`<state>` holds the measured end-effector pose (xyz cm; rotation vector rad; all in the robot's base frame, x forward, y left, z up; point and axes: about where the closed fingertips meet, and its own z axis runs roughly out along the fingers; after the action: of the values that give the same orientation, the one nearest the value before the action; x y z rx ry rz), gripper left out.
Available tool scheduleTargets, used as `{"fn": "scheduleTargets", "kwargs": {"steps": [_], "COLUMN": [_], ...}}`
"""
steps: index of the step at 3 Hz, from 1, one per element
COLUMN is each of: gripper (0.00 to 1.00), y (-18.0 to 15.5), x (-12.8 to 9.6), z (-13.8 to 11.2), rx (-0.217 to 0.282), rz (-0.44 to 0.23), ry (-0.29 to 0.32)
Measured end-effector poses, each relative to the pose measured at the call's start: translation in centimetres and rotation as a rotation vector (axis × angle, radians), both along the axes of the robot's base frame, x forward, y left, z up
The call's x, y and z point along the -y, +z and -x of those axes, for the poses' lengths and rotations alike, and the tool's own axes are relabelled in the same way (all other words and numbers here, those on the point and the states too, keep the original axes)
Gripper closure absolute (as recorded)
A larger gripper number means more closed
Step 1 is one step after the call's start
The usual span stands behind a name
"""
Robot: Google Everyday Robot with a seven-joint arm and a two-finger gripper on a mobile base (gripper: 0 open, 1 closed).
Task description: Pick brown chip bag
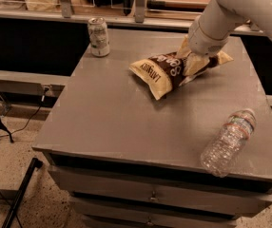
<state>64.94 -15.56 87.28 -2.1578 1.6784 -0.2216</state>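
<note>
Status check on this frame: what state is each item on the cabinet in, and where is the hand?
brown chip bag: lying on the cabinet top, its right part under the hand.
hand: down at the bag's right part.
silver can: upright, back left corner.
clear bottle: on its side, near the front right edge.
drawers: shut.
</note>
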Motion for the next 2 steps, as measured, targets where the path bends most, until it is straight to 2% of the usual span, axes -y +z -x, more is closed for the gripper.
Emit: {"fn": "scheduleTargets", "kwargs": {"steps": [1, 2], "gripper": [0.85, 1.0], "y": [-0.17, -0.32], "x": [-0.09, -0.16], "z": [-0.01, -0.03], "rx": [-0.003, -0.005], "rz": [0.0, 0.001], "ry": [0.002, 0.003]}}
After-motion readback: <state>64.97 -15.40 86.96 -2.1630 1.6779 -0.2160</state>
